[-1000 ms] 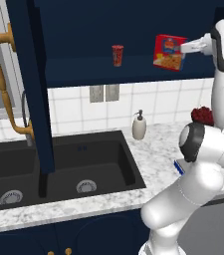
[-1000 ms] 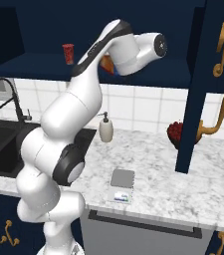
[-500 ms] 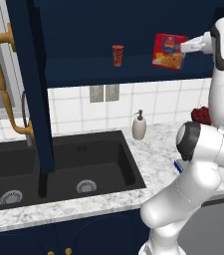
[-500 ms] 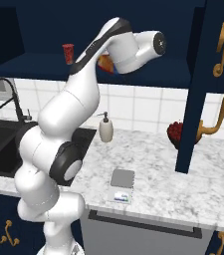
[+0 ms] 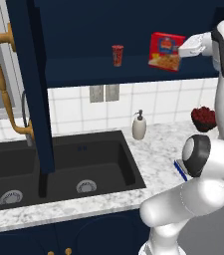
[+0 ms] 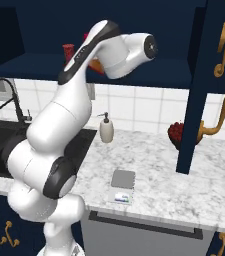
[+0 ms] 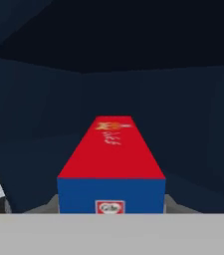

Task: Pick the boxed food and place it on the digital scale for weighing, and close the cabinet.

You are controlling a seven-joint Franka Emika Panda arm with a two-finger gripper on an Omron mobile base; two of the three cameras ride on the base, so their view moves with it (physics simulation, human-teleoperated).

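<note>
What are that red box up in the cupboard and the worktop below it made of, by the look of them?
The boxed food looks like printed cardboard: flat faces, sharp edges, a matte red with a yellow food picture. The worktop looks like polished marble or a stone imitation: white with grey veining and a smooth surface. Being rendered, neither is certain.

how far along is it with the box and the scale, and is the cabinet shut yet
Nothing is finished yet. In hand: the gripper is shut on the boxed food, which stands inside the cabinet. Left: carry the box down to the digital scale, which sits bare on the counter, then close the cabinet; its door stands open.
</note>
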